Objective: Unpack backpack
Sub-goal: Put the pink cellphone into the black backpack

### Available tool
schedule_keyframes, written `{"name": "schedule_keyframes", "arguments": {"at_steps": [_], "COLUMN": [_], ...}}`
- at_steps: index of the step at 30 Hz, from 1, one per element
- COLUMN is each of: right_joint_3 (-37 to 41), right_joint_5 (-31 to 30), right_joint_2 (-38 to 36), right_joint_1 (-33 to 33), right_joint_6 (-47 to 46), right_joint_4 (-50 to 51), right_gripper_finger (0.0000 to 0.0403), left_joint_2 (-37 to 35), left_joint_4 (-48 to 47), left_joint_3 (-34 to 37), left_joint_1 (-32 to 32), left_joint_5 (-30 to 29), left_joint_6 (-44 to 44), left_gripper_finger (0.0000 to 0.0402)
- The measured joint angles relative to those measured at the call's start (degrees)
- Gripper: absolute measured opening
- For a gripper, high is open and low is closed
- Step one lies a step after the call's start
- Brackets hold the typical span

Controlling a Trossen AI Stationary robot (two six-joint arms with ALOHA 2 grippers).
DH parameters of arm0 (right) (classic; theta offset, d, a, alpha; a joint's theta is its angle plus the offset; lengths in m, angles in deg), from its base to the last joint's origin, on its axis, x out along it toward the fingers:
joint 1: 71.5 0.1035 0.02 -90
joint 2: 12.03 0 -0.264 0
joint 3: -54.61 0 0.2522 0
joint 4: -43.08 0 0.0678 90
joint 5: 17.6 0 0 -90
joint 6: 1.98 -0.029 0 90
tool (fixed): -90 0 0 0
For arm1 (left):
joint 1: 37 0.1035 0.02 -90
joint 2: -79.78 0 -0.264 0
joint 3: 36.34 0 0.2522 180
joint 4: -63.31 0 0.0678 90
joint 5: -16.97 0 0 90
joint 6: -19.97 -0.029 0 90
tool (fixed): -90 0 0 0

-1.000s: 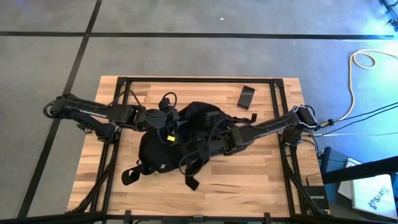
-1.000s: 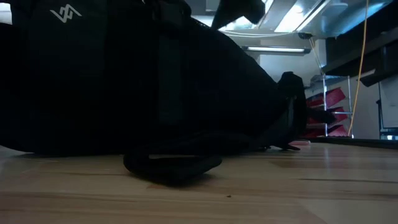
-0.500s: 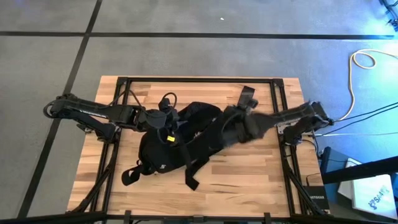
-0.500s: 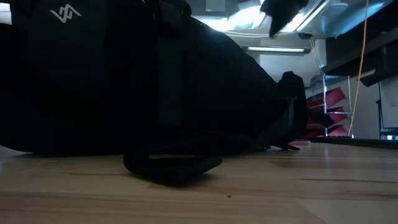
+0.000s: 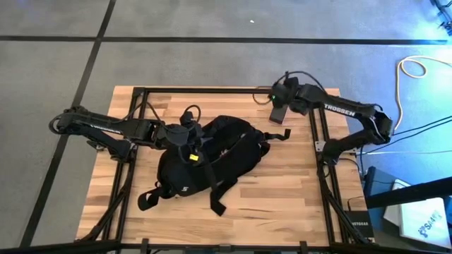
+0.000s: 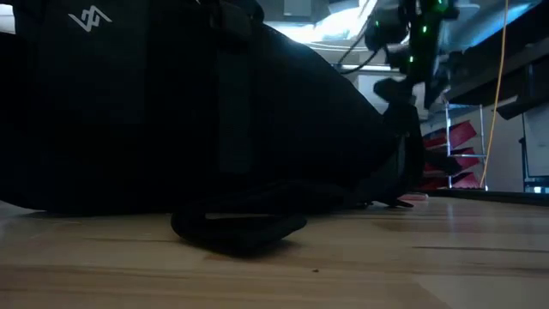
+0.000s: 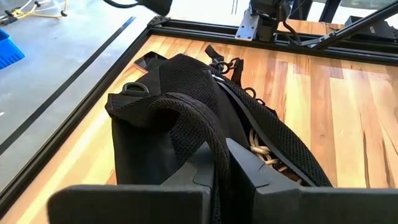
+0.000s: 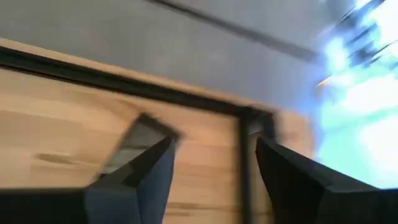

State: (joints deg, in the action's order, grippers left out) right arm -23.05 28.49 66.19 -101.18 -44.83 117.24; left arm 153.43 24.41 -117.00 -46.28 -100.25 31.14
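Observation:
The black backpack [image 5: 212, 156] lies on its side in the middle of the wooden table, filling the left of the low view [image 6: 171, 112]. Its opening faces the table's right, and a pale cord [image 7: 261, 150] shows inside. My left gripper [image 5: 186, 144] is over the bag's left part, shut on a mesh strap. My right gripper [image 5: 277, 97] hovers open at the far right, well above a small flat black phone [image 5: 279, 111] that lies on the table. Nothing is between its fingers [image 8: 155, 168]. My left gripper pinches a padded mesh strap [image 7: 202, 134] of the backpack between its two fingers [image 7: 249, 171]. It comes from the table's left, slanting down, and the strap runs along between the fingers. The strap arches up off the bag, which rests on the table.
A black metal frame [image 5: 314, 120] runs round the table top. Loose straps [image 5: 148, 200] trail from the bag toward the near edge. A small black strap end [image 5: 284, 134] lies right of the bag. Bare wood [image 5: 282, 190] shows at the near right.
My right gripper has left the backpack's right side and swung fast toward the table's far right corner, rolling as it went. It now stands over the phone. The backpack and my left gripper have stayed where they were.

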Motion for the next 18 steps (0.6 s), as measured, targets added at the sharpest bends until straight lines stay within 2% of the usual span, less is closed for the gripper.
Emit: {"name": "schedule_keyframes", "arguments": {"at_steps": [4,7,12,18], "right_joint_3": [7.0,11.5,17.2,20.7], "right_joint_5": [7.7,8.6,11.9,11.4], "right_joint_2": [-0.2,-0.2,0.7,0.7], "right_joint_1": [-6.5,-8.3,-10.2,-10.5], "right_joint_6": [1.6,0.4,-0.1,1.0], "right_joint_4": [-16.1,-25.6,-32.0,-32.1], "right_gripper_finger": [0.0223,0.0225,0.0225,0.0226], "left_joint_2": [0.0,0.0,0.0,0.0], "left_joint_4": [0.1,0.0,0.0,0.1], "left_joint_3": [0.0,0.0,0.0,0.0], "left_joint_1": [0.0,0.0,0.0,-0.1], "left_joint_5": [0.0,0.0,0.1,0.2], "left_joint_6": [0.0,0.0,0.0,0.0], "left_gripper_finger": [0.0006,0.0006,0.0006,0.0005]}}
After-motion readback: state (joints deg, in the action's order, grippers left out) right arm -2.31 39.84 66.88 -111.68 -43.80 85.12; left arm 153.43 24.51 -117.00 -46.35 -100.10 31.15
